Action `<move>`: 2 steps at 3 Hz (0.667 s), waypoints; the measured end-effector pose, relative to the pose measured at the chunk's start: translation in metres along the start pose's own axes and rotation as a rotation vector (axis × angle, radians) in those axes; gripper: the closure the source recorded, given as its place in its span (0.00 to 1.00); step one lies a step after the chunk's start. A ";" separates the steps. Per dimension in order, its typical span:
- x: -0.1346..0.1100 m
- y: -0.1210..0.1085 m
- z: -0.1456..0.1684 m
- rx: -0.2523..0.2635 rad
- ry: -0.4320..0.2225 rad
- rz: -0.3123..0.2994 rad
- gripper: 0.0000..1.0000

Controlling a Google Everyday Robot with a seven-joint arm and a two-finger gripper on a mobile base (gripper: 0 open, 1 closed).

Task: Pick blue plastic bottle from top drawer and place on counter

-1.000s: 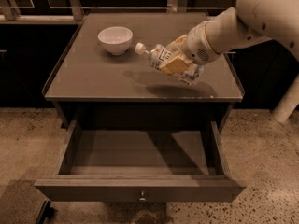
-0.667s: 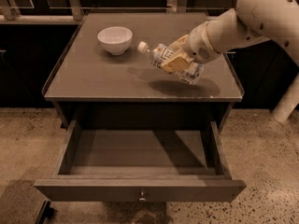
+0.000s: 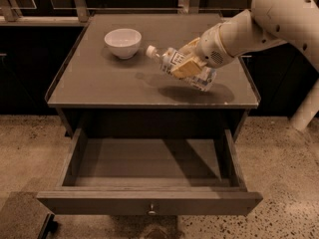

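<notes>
Letting go: the gripper (image 3: 188,59) is opening around the blue plastic bottle (image 3: 172,59). One tan finger pad (image 3: 183,68) lies flat across the near side of its body and the other finger is on the far side.
Bottle: clear and faintly bluish, with a white label in dark print. It is tilted close to lying down, with the white cap (image 3: 150,50) pointing left and a little up.
Bottle's place: over the right half of the counter (image 3: 94,86), out of the drawer. I cannot tell whether its lower end touches the surface.
Shadow: a dark oval (image 3: 197,94) on the counter directly beneath the bottle and gripper.
Arm: the cream-coloured arm (image 3: 259,26) reaches in from the upper right, its wrist above the counter's right edge.
Bowl: a white bowl (image 3: 122,42) stands upright on the back left part of the counter, to the left of the cap and apart from it.
Counter: a flat grey-brown top with a thin raised rim along its sides.
Top drawer: the top drawer (image 3: 149,164) is pulled wide open below the counter's front edge, and its floor is in plain sight.
Knob: a small round metal knob (image 3: 151,210) sits at the centre of the drawer's front panel.
Floor: speckled stone floor (image 3: 281,156) lies around the cabinet.
</notes>
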State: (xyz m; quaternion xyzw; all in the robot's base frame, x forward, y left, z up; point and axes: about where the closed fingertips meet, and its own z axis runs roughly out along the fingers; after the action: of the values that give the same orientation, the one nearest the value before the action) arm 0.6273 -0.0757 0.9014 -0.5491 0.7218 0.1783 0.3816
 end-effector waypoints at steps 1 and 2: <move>0.000 0.000 0.000 0.000 0.000 0.000 0.34; 0.000 0.000 0.000 0.000 0.000 0.000 0.11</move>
State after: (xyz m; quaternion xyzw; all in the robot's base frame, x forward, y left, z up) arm 0.6273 -0.0757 0.9014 -0.5492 0.7218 0.1783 0.3816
